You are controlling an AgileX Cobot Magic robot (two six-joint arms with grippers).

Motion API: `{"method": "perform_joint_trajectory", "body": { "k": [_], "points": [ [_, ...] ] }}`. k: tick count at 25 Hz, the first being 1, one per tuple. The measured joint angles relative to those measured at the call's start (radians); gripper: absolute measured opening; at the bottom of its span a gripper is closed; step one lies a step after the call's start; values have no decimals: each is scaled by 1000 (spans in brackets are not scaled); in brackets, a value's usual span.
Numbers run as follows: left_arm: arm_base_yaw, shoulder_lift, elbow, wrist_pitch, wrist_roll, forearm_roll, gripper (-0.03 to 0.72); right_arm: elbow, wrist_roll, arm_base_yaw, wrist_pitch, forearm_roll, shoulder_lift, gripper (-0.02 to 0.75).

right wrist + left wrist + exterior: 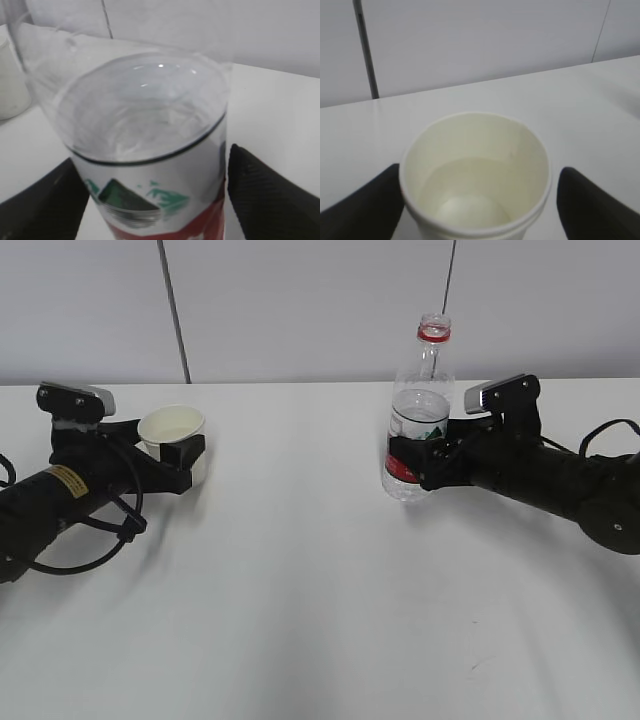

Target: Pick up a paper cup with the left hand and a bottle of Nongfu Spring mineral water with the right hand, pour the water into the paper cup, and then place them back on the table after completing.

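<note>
From across the table [320, 620] the left hand [172, 462] has its fingers on either side of the paper cup [172, 430], apparently gripping it, though the cup's base is hidden behind the near finger. The left wrist view looks down into the paper cup [475, 170], showing clear water [470, 192] partway up, with both fingers [365, 210] cut off at the bottom edge. On the right, the right hand [412, 462] has its open fingers around the Nongfu Spring bottle [420, 410] at its label; the bottle stands upright, uncapped. Close up, the bottle [150, 150] fills the right wrist view, its neck out of sight.
</note>
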Motion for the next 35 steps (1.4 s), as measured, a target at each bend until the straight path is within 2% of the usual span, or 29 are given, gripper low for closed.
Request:
{"method": "perform_joint_trajectory", "body": {
  "k": [21,29,35],
  "points": [
    [0,0,0,-6,0,-2,563,113,-4,0,7,4,-80,610],
    [0,0,0,-6,0,0,563,169,-8,0,108,18,-132,576],
    [0,-2,0,-6,-19,7,563,200,-10,0,125,39,-200,575]
  ]
}}
